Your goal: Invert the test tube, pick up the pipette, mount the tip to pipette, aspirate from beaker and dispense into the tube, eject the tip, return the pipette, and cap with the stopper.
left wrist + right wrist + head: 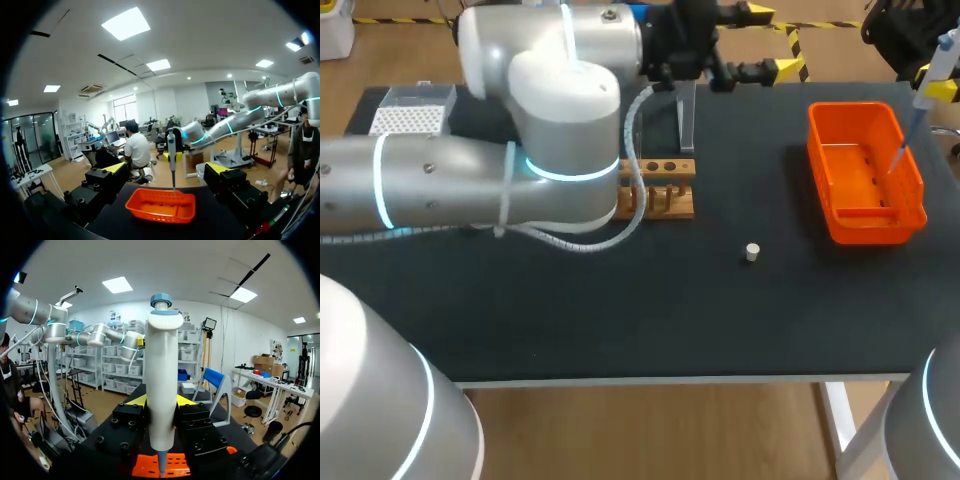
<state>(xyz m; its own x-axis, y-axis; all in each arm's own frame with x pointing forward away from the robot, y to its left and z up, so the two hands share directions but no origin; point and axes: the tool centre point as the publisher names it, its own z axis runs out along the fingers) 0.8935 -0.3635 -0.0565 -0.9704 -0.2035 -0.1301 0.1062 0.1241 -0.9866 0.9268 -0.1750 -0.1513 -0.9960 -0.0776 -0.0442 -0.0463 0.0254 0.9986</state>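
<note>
Holds the pipette (161,385) upright in the right gripper (161,401), pinched from two sides by the yellow-tipped fingers (186,400) at its white body, blue knob uppermost. Hangs it over the orange bin (870,232), at 2 o'clock on the table (720,320) in the head view, thin lower end inside the bin's rim. Too fine to tell whether that end is bare or tipped, or whether it touches the bin's floor. Loses most of the right gripper past the head view's edge, bar a yellow patch on each side of the pipette.

Shows the left gripper (166,169) spread wide, nothing between its fingers, over the table's far edge between 12 and 1 o'clock, with bin and pipette straight ahead of it in the left wrist view.

Covers much of the table from 9 to 11 o'clock with the left arm (550,150), hiding the 9 o'clock end of the wooden tube rack (665,190) just toward 12 o'clock of the middle. Shows dark holes along the rack's top; cannot make out what stands in them. Beyond the rack, toward 12 o'clock, a clear stand (687,120), its top lost behind the arm. At 10 o'clock, a white tip box (410,115) with a gridded top, its near edge cut off by the arm. Alone on bare table toward 4 o'clock of the middle, the small pale stopper (752,252), well apart from rack and bin.
</note>
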